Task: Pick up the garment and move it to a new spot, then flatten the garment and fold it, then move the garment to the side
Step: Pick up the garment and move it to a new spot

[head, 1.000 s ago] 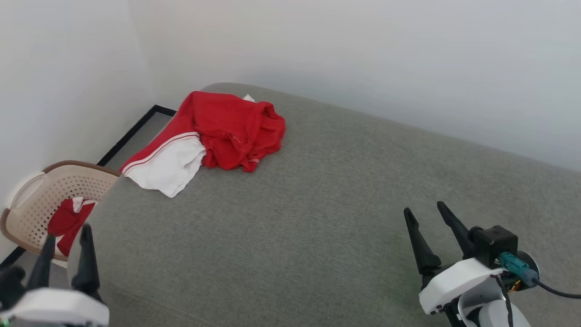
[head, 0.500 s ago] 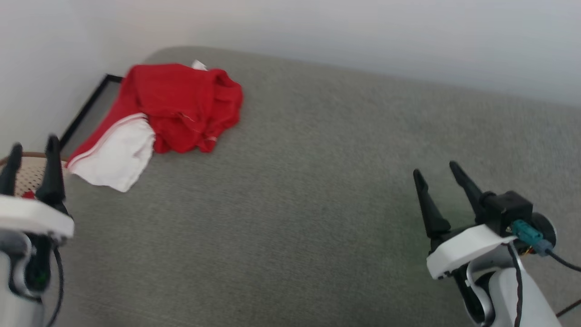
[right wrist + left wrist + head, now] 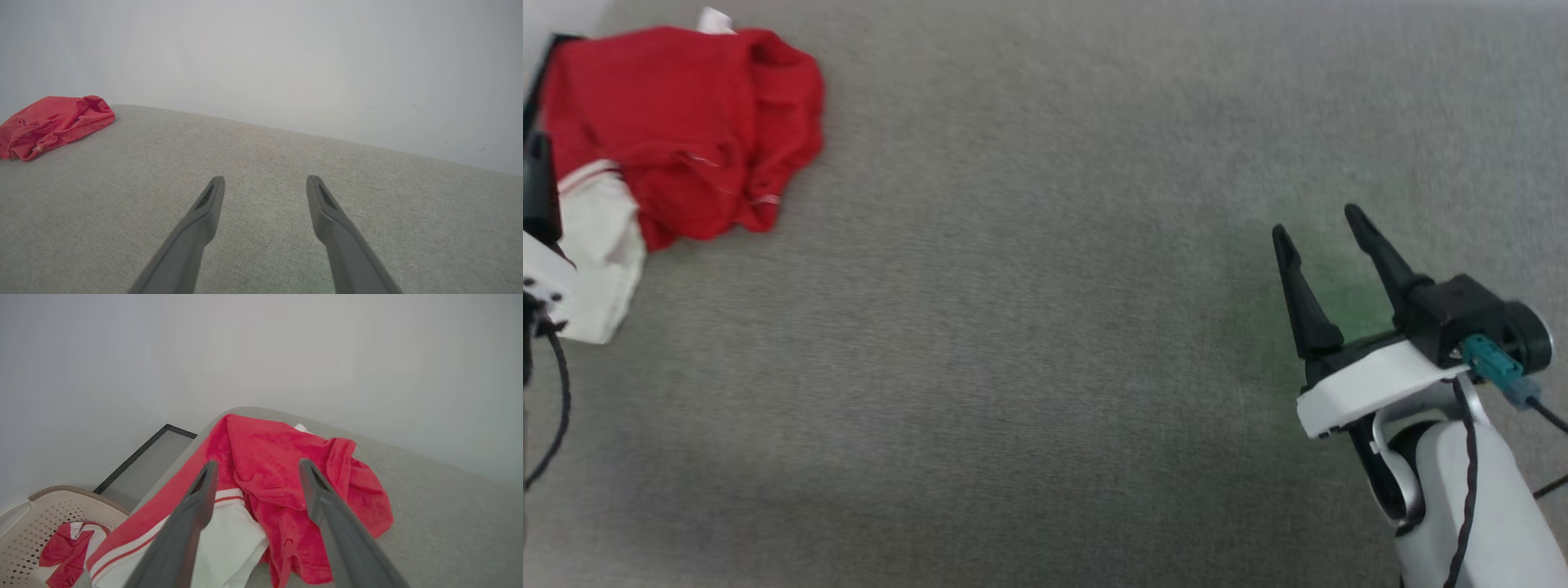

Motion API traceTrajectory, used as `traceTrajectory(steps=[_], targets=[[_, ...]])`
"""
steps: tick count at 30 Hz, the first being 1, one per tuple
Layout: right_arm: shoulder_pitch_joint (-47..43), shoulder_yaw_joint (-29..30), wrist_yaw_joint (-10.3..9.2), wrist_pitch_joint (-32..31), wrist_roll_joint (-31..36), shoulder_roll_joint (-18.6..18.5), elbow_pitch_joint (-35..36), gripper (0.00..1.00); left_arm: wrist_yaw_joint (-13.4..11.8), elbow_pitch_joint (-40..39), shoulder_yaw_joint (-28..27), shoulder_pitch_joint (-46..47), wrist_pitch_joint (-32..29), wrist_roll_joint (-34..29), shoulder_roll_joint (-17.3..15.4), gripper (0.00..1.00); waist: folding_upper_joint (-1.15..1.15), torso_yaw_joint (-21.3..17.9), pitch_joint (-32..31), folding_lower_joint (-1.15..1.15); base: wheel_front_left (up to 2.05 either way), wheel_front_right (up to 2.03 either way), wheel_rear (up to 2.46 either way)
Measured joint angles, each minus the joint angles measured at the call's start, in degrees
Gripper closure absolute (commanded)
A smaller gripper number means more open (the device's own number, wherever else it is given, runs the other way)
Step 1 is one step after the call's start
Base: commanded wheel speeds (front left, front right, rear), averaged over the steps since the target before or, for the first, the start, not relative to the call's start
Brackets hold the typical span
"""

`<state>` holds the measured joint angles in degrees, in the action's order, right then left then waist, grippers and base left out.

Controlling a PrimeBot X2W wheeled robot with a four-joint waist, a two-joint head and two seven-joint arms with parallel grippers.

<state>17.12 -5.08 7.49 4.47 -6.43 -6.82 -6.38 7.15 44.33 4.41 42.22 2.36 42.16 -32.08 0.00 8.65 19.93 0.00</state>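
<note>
The garment (image 3: 678, 122) lies crumpled at the far left of the grey cushion (image 3: 1029, 327), red with a white panel (image 3: 592, 245) edged by red-and-white stripes. In the head view one dark finger (image 3: 538, 184) of my left gripper shows at the left edge, beside the white panel. In the left wrist view my left gripper (image 3: 257, 463) is open, its fingers hanging over the garment (image 3: 278, 457) with nothing between them. My right gripper (image 3: 1315, 224) stands open and empty over bare cushion at the right, far from the garment (image 3: 53, 122). The right wrist view has the same gripper (image 3: 265, 179) open.
A beige perforated basket (image 3: 24, 522) stands on the floor left of the cushion with another red-and-white cloth (image 3: 65, 547) inside. A pale wall (image 3: 286, 61) runs close behind the cushion. A black-framed panel (image 3: 143, 457) lies between wall and cushion.
The head camera has tipped down and closer, so the whole picture shifted. My left gripper has moved forward to the garment's white panel. Both grippers stay open.
</note>
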Motion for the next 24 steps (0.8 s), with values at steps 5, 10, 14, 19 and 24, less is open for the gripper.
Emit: traceTrajectory(steps=[5,10,14,19,24], targets=[[1.19,-0.15,0.0,-0.57,0.59,-0.2,1.46,0.0,0.1,6.42,2.27,5.42,-4.1,1.56,-1.15,0.0,0.0,-2.2,4.15,0.0,0.0,0.0,0.0],[1.33,0.35,0.0,-1.55,1.44,-0.54,3.09,0.0,0.16,11.61,4.72,9.21,-10.72,4.2,-2.04,0.0,0.0,-3.59,7.42,0.0,0.0,0.0,0.0],[1.33,1.01,0.0,-2.54,1.88,-0.8,4.68,0.0,0.16,15.97,6.45,12.01,-16.55,4.93,-2.41,0.0,0.0,-3.84,9.3,0.0,0.0,0.0,0.0],[1.45,0.93,0.01,-4.04,2.25,-1.0,6.67,0.0,0.16,20.96,8.12,16.05,-22.4,5.22,-2.47,0.0,0.0,-3.82,11.15,0.0,0.0,0.0,0.0],[1.83,0.48,0.01,-4.97,2.47,-1.05,8.0,0.0,0.16,23.73,8.9,18.69,-25.82,5.25,-2.09,0.0,0.0,-3.9,12.2,0.0,0.0,0.0,0.0]])
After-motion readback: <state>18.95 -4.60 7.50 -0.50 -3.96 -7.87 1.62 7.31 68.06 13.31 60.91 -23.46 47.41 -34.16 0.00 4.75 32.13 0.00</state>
